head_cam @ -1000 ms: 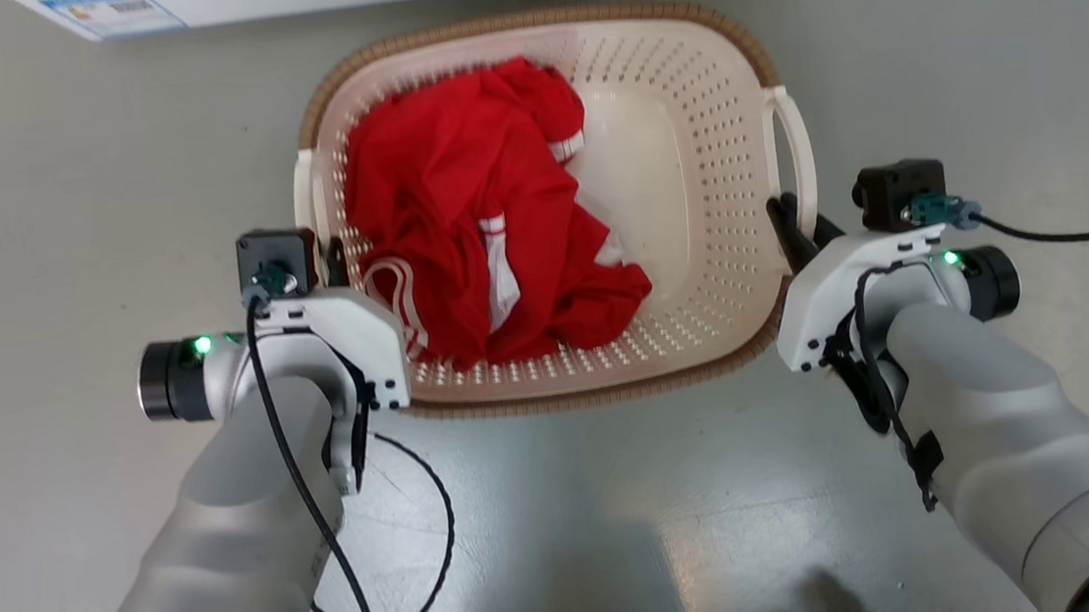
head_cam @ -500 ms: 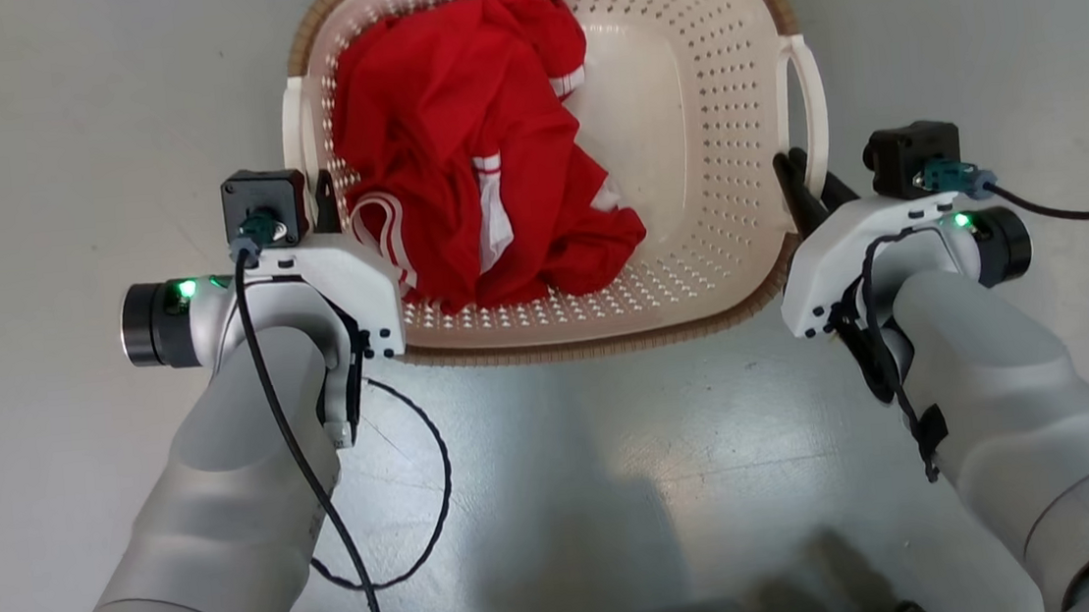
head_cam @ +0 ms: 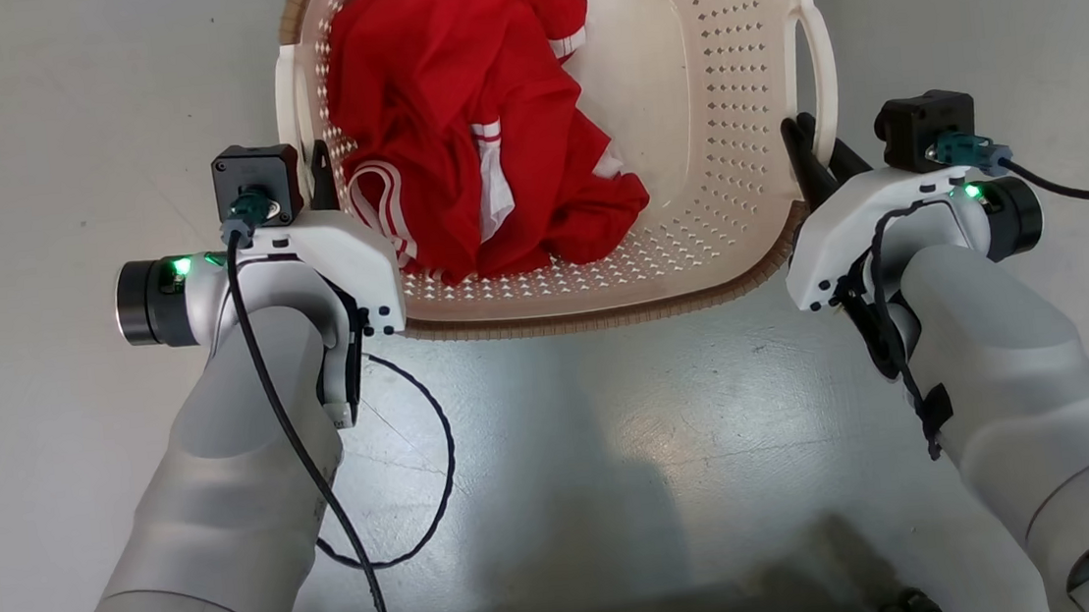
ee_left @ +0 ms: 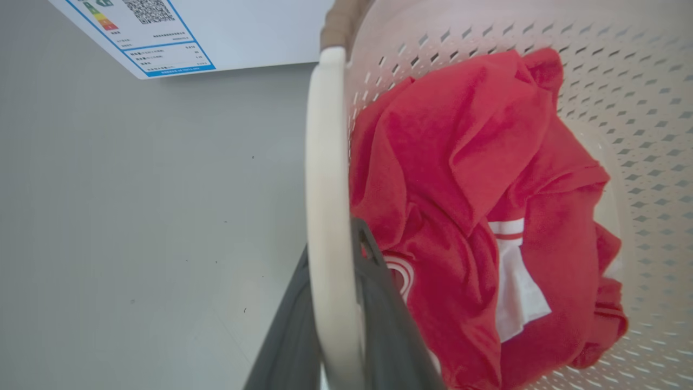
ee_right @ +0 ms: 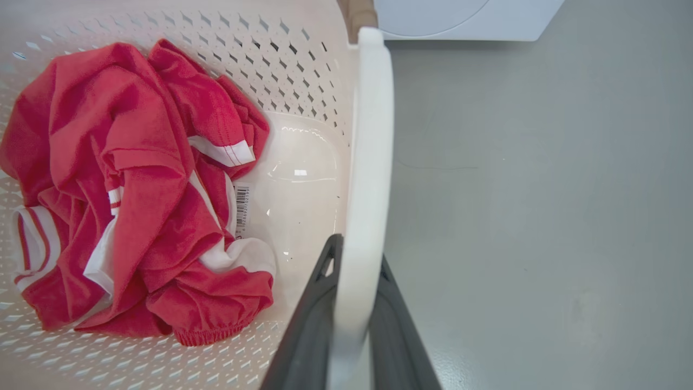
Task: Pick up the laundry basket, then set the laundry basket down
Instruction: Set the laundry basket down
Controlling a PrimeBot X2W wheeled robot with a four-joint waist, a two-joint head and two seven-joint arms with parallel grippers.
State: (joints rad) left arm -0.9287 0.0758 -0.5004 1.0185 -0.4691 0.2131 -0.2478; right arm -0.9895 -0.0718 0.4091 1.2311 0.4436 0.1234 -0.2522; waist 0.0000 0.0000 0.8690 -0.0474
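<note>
The laundry basket (head_cam: 736, 131), cream perforated plastic with a brown woven rim, sits at the top middle of the head view and holds a crumpled red garment (head_cam: 468, 106) with white stripes. My left gripper (head_cam: 316, 173) is shut on the basket's left white loop handle (ee_left: 325, 162), one dark finger on each side of it. My right gripper (head_cam: 812, 149) is shut on the right loop handle (ee_right: 368, 135) in the same way. The left gripper (ee_left: 331, 241) and right gripper (ee_right: 354, 257) each pinch their handle near its lower end. The basket's far rim is cut off by the top edge.
A white appliance (ee_left: 243, 27) with a blue-edged label stands on the grey floor (head_cam: 617, 457) beyond the basket, also as the white appliance (ee_right: 460, 16). A black cable (head_cam: 433, 493) loops below my left forearm. Open floor lies on both sides.
The basket and both grippers sit higher in the head view and look larger. The white appliance has left the top edge, so the camera has shifted. Both grips are unchanged.
</note>
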